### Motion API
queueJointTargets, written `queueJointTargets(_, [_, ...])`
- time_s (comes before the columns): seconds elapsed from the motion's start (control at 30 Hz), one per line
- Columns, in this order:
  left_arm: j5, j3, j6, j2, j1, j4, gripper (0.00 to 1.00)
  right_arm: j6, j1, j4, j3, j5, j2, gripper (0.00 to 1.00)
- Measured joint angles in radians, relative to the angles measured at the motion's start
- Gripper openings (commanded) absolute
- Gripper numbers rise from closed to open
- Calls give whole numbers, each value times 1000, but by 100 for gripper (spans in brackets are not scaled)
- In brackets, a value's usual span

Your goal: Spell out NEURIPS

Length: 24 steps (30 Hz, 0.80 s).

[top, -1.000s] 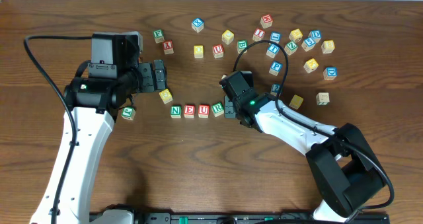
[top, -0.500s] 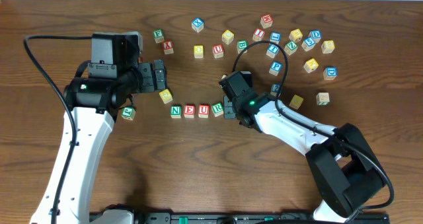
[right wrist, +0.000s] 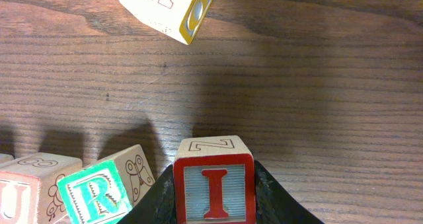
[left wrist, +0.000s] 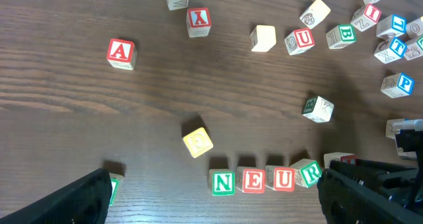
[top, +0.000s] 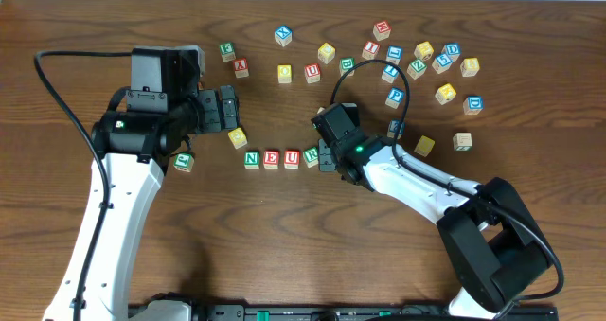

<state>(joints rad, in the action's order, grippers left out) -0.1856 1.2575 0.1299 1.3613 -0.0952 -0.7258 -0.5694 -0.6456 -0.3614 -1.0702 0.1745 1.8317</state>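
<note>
A row of cubes reads N point(top: 252, 158), E point(top: 272, 158), U point(top: 292, 157) and R point(top: 311, 156) at mid-table. The green R point(right wrist: 99, 194) stands tilted at the row's right end. My right gripper point(top: 327, 154) is shut on the red I cube point(right wrist: 213, 187), low over the wood just right of the R, with a small gap between them. A blue P cube point(top: 397, 96) lies further back to the right. My left gripper point(left wrist: 215, 207) hangs open above the row's left part, holding nothing. I cannot pick out the S.
Several loose lettered cubes point(top: 417, 61) are scattered along the back right. A red A cube point(top: 240, 67) and a yellow cube point(top: 237, 137) lie near my left gripper. A green cube point(top: 184, 161) sits beside the left arm.
My right gripper, with the I cube in it, has crept slightly left towards the R. The left arm has not moved.
</note>
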Motion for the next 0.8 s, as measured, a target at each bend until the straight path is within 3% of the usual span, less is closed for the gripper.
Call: queueJointTargets(0.8, [0,0,0,0,0,0,98,0,-21,0,0,-2,21,24])
